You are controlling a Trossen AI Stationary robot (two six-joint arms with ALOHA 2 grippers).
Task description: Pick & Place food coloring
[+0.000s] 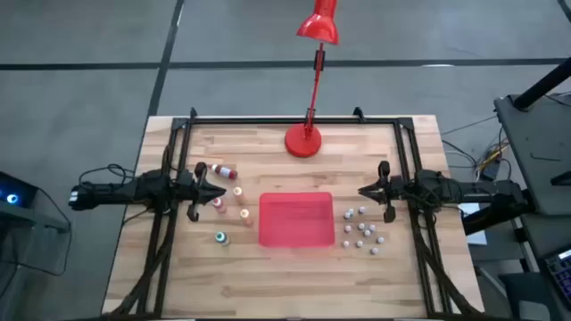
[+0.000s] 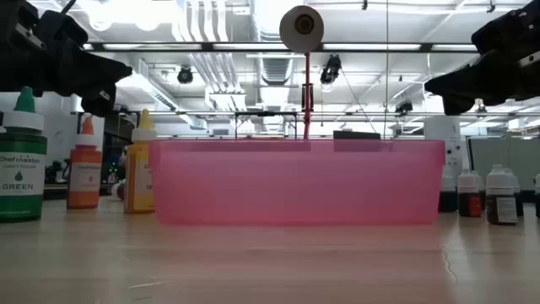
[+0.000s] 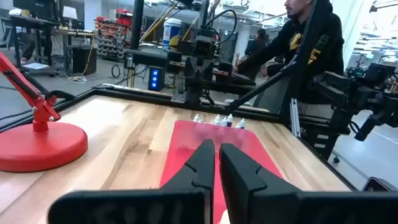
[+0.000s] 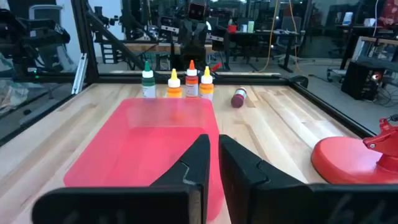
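Eleven tiny pale food coloring bottles, one flat red rectangular plastic tray, one red desk lamp.

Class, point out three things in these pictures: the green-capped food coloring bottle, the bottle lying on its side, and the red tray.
Green-capped bottle [image 2: 21, 156]: low view, on its white label.
Bottle lying on its side [image 4: 239, 98]: right wrist view, on its body.
Red tray [image 1: 296, 200]: high view, on its far rim.

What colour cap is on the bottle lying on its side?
Red, on the toppled bottle; clearest in the right wrist view.
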